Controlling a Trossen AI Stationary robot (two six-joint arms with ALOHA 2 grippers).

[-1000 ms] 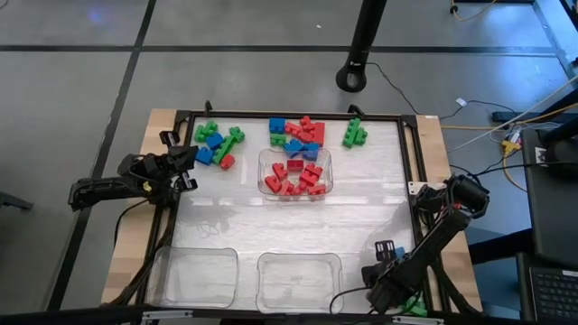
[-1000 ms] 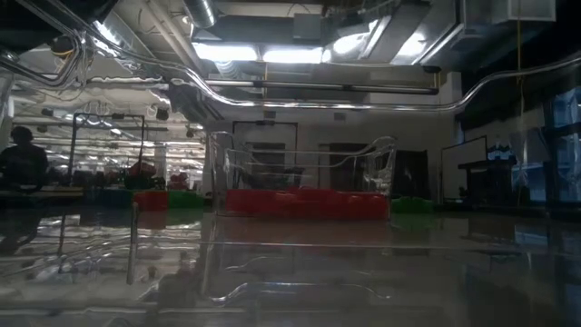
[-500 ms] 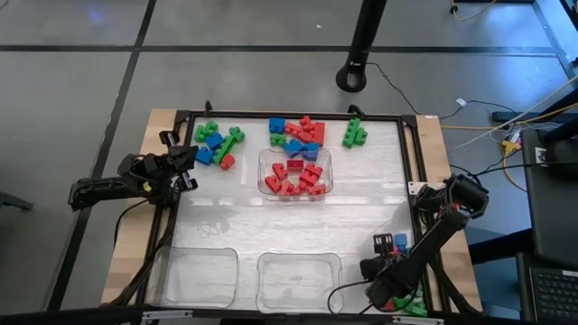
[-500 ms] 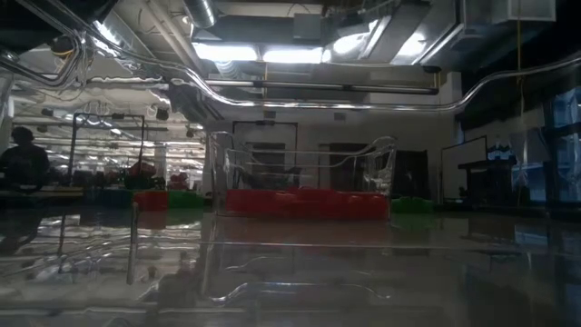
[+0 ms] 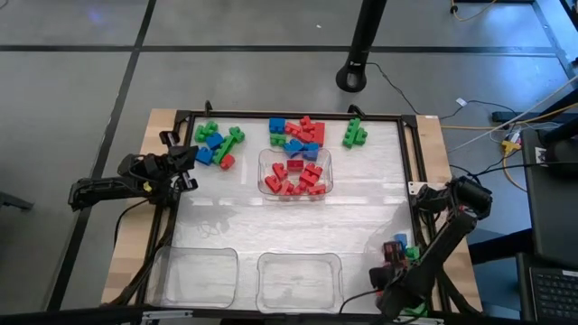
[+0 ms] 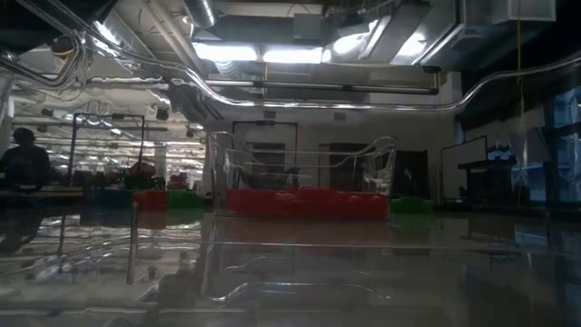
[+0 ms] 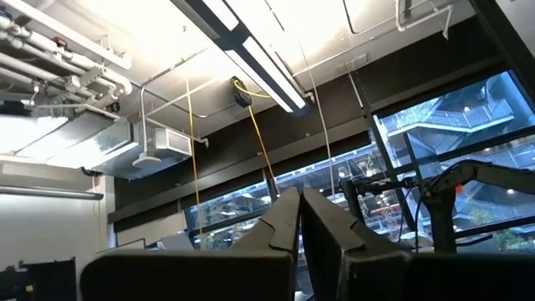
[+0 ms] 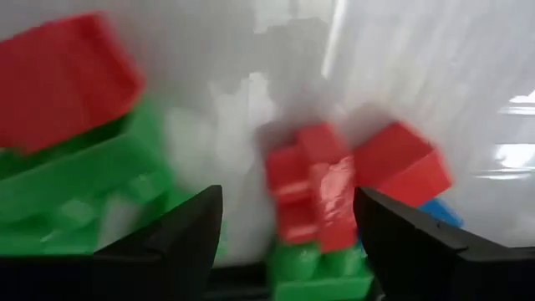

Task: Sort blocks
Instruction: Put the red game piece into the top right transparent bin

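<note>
Blocks, far edge: three loose groups lie along the far side of the table (image 5: 361, 194). A green, blue and red group (image 5: 217, 144) lies far left; a mixed red and blue group (image 5: 295, 133) lies far centre; a green pair (image 5: 354, 134) lies far right.
Blocks, sorted: red blocks (image 5: 296, 176) fill a clear tray (image 5: 266, 161) just near of the centre group. In the low view the same red blocks (image 6: 304, 202) show as a band inside the tray.
Blocks, near right: red, green and blue blocks (image 5: 399, 246) lie at the near right corner. In the right wrist view, red blocks (image 8: 322, 180) and green blocks (image 8: 75, 184) lie between the fingers.
Right gripper (image 5: 395, 255): positioned over the near right corner blocks; jaws spread wide, gripping nothing visible.
Left gripper (image 5: 185, 158): positioned at the left edge of the table, just beside the far left group; jaws pressed together, empty.
Empty trays: two clear trays, near left (image 5: 194, 275) and near centre (image 5: 298, 280).
</note>
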